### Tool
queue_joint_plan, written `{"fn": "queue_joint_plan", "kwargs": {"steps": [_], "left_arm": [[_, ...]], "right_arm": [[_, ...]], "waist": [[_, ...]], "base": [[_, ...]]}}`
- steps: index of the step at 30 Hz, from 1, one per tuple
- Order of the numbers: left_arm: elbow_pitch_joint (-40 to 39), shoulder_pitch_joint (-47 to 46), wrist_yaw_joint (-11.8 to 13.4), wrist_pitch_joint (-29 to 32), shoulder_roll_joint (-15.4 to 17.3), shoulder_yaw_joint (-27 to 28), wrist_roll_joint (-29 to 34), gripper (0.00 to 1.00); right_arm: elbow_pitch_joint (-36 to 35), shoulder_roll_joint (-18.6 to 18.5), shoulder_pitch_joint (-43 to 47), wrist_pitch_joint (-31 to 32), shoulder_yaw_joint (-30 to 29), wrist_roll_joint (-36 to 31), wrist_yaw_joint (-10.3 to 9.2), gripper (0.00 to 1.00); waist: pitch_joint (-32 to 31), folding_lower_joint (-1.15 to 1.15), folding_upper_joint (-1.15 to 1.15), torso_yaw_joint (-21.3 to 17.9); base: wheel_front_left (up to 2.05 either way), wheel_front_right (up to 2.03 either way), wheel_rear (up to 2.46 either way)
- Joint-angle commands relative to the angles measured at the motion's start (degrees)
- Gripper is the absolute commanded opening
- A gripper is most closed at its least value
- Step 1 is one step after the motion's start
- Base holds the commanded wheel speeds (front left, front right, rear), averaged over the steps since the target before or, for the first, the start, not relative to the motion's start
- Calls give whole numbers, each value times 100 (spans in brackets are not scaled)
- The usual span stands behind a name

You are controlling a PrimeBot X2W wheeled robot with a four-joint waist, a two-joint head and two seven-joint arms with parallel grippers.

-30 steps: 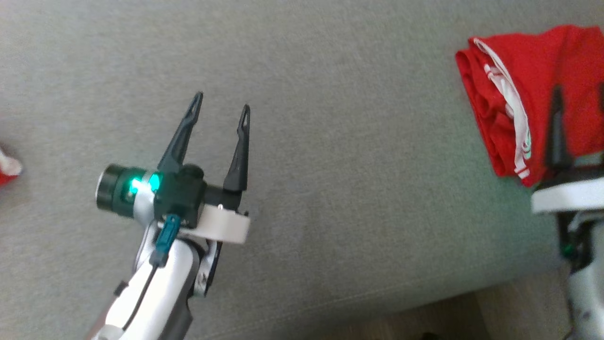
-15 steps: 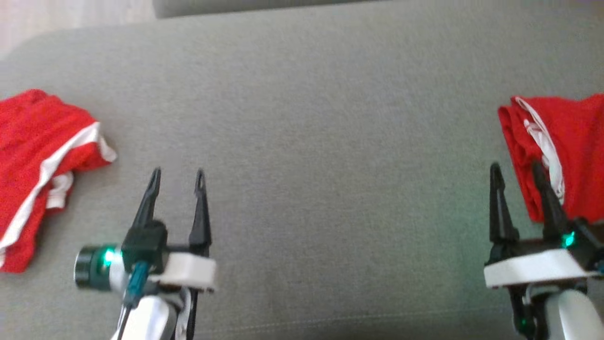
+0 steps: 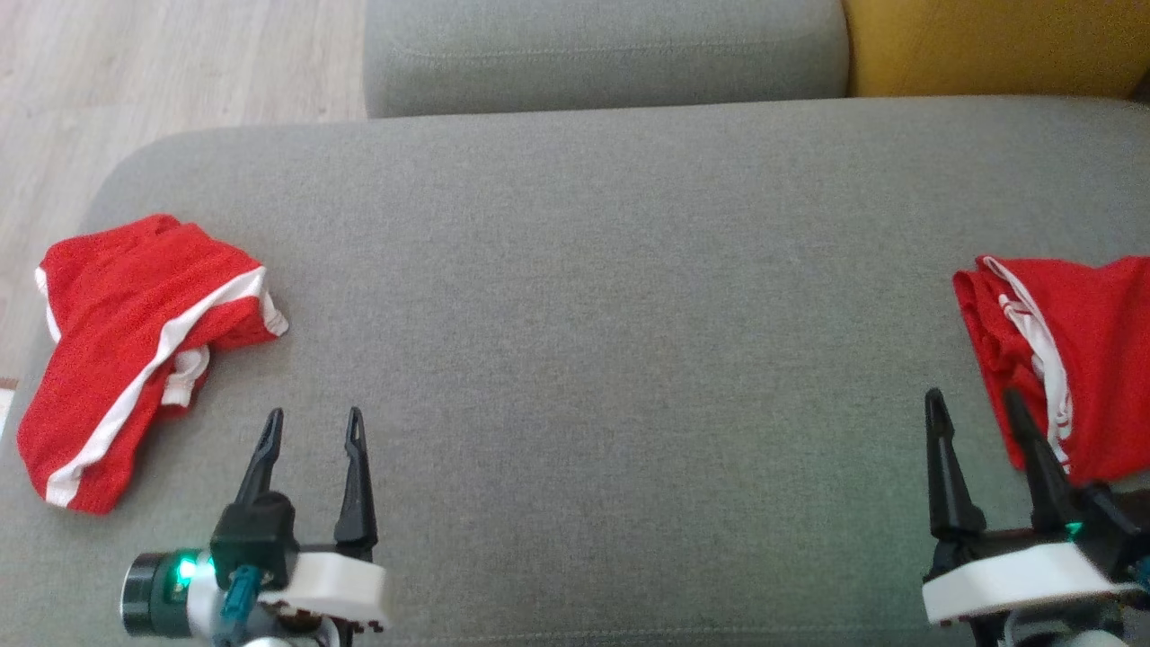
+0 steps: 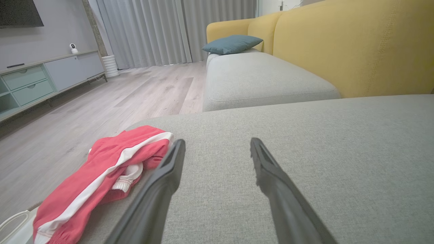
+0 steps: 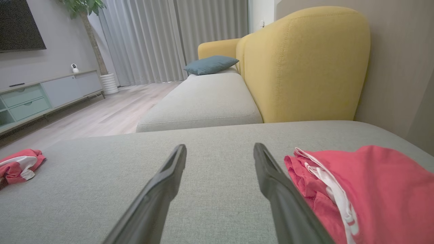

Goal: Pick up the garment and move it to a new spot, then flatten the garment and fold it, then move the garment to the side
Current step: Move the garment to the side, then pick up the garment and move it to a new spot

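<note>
The left fingers (image 3: 357,485) and the right fingers (image 3: 945,485) both stand wide apart and hold nothing. They hover low over the broad grey woven-fabric sofa cushion (image 3: 584,314).

The crumpled red garment with a white side stripe (image 3: 135,350) lies at the cushion's left end, near the left fingers but apart from them. A second red garment with white trim, laid in a flat folded stack (image 3: 1096,359), sits at the right end, just beside the right fingers. By its state, the crumpled one looks like the piece to be picked up.

**What could go wrong:**
- The crumpled garment rests close to the cushion's rounded left edge, with pale wood-plank floor (image 3: 180,72) beyond it. A sideways nudge during the approach could slide it off.
- It is bunched in several limp layers. The slim tips may pinch only the top layer or a cuff, so it would lift lopsided and drag.
- The tips may also bite into the soft cushion cover underneath.
- The right fingers are so close to the folded stack that a careless sweep could catch its edge and undo the fold.

**Materials and shapes:**
- The cushion has a tight, slightly coarse weave, soft rounded corners and a stitched seam along its near edge.
- Both garments look thin, light and floppy, and the crumpled one has gathered white hems.
- The fingers are long, dark and rigid, tapering to narrow slotted tips.
</note>
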Motion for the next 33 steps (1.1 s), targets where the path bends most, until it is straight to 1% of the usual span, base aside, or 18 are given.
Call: {"fn": "queue_joint_plan", "kwargs": {"steps": [1,10,25,31,33], "left_arm": [[-195,-167,26,0,115,194,-48,100],[-138,-69,11,50,141,131,-110,100],[-136,-107,47,79,164,109,-158,100],[-132,-170,31,72,183,113,-175,100],[-133,-247,20,63,192,110,-154,100]], "right_arm": [[-259,-45,-43,21,104,-48,21,100],[-442,-25,198,164,72,-60,21,100],[-456,-21,177,209,63,44,21,100],[-481,-21,183,226,21,48,21,100],[-500,-21,169,240,18,48,21,100]], "waist": [[-68,0,0,-19],[-261,0,0,-66],[-271,0,0,-36],[-247,0,0,93],[-215,0,0,221]], "base": [[0,0,0],[0,0,0],[0,0,0],[0,0,0],[0,0,0]]}}
